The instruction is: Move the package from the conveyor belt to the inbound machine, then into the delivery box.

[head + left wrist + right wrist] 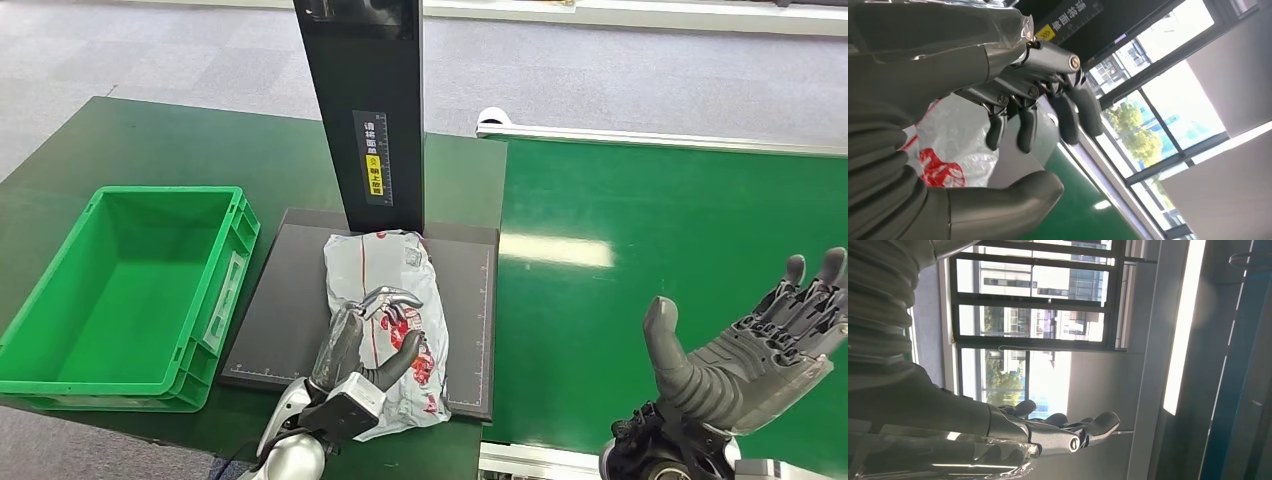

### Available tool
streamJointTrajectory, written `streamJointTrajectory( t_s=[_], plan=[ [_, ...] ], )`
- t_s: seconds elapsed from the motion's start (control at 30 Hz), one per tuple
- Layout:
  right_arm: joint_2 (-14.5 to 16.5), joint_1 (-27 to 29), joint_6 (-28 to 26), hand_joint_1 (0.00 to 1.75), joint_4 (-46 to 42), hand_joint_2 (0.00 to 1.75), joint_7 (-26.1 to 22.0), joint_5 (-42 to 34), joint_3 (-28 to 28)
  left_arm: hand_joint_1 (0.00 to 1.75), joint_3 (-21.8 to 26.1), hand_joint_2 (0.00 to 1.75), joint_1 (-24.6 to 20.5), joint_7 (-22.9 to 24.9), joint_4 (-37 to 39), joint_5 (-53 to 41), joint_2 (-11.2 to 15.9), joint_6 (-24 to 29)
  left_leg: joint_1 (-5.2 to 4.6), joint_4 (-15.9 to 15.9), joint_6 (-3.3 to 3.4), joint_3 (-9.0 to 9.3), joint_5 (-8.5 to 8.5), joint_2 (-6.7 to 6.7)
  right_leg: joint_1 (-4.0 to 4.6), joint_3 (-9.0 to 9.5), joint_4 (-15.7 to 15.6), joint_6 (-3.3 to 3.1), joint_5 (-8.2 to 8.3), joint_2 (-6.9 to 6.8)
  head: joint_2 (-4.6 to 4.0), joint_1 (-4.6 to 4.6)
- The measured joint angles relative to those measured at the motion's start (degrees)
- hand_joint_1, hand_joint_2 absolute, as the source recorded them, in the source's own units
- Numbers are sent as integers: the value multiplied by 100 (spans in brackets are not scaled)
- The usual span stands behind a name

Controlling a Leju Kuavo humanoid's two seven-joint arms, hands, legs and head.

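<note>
Left hand (375, 335) curled over the package (385, 300), not gripping it; right hand (745, 345) spread, holding nothing.

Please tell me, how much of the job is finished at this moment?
Done: the package lies on the inbound machine's dark platform, off the conveyor belt. In hand: the left hand is over the package, fingers curled, not gripping it. The right hand is open. Left: moving it into the green delivery box.
</note>
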Motion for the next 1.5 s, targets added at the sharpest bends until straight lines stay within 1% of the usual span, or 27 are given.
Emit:
streamJointTrajectory(
  t_s=[0.13, 0.2, 0.3, 0.37, 0.47, 0.6, 0.63, 0.67, 0.73, 0.77, 0.8, 1.3, 1.4, 1.5],
  plan=[
    [0, 32, 0, 0, 0, 175, -2, -2, -5, 0, 61, 175, 7, 292, -7, -436, 64, 31, 0, 0, 0, 1, 0, 0, 0, 0, 0, 0, 0, 0, 1, 1],
    [-1, 48, 10, 0, 0, 175, -2, -1, -9, 0, 71, 175, -31, 538, 98, -806, 89, -15, 0, 0, 0, 2, 0, 0, 0, 0, 0, 0, 0, 0, 0, 1],
    [-1, 73, 83, 0, 0, 175, 6, 26, -13, 0, 62, 175, -213, 1228, 700, -1903, 113, -145, 0, 0, 0, 5, 0, 2, 0, 1, 0, 0, 0, 0, 1, 1],
    [-1, 102, 150, 0, 0, 175, 15, 52, -18, 0, 57, 175, -340, 1548, 1219, -2517, 103, -168, 0, 0, 0, 6, 0, 5, 0, 1, 0, 0, 1, 2, 0, -1],
    [0, 119, 232, 0, 0, 175, 26, 73, -40, 0, 57, 175, -517, 1717, 1817, -2898, 39, -191, 0, 0, 0, 5, 0, 1, 0, 3, 0, 0, 1, 2, 0, -1],
    [0, 116, 287, 0, 1, 175, 58, 87, -59, 0, 56, 175, -716, 1849, 2232, -3094, -57, -269, -1, 0, 1, 10, -1, -2, -1, 15, 0, 0, 0, 0, 1, 1],
    [0, 114, 301, 0, 1, 175, 69, 92, -61, 7, 56, 175, -752, 1876, 2292, -3127, -76, -307, -1, 0, 2, 13, -1, -2, -1, 21, 0, 1, -1, -2, 0, 1],
    [0, 111, 315, 0, 2, 175, 78, 97, -63, 46, 58, 175, -788, 1901, 2344, -3156, -95, -359, -1, 0, 2, 16, -2, -4, -1, 28, -1, 2, -2, -5, 0, 0],
    [0, 105, 339, 0, 4, 175, 88, 107, -67, 133, 61, 175, -849, 1944, 2434, -3215, -129, -498, -1, -1, 3, 24, -2, -10, -2, 42, -2, 4, -5, -13, 1, 1],
    [1, 103, 344, 0, 7, 175, 91, 109, -68, 170, 63, 175, -868, 1957, 2475, -3239, -144, -552, -1, -1, 3, 28, -2, -13, -2, 48, -2, 5, -6, -17, 1, 1],
    [1, 103, 345, 0, 9, 175, 92, 111, -69, 175, 63, 175, -878, 1963, 2510, -3259, -156, -588, -2, -1, 3, 31, -2, -16, -2, 52, -3, 5, -6, -18, 1, 2],
    [2, 75, 332, 0, 88, 175, 66, 84, -96, 175, 152, 175, -971, 1929, 2690, -3345, -240, -661, 0, -2, 4, 43, 5, -15, 0, 56, -2, -1, 1, -16, 1, 0],
    [2, 63, 332, 0, 95, 175, 66, 81, -98, 175, 196, 175, -944, 1764, 2670, -3255, -249, -496, 0, -2, 4, 39, 5, -14, 0, 48, -2, -2, 1, -16, 1, 0],
    [1, 65, 327, 0, 96, 175, 66, 61, -106, 175, 289, 175, -789, 1355, 2462, -2863, -244, -223, 0, -2, 4, 29, 6, -11, 0, 36, -2, -1, 1, -15, 1, 1]
  ],
)
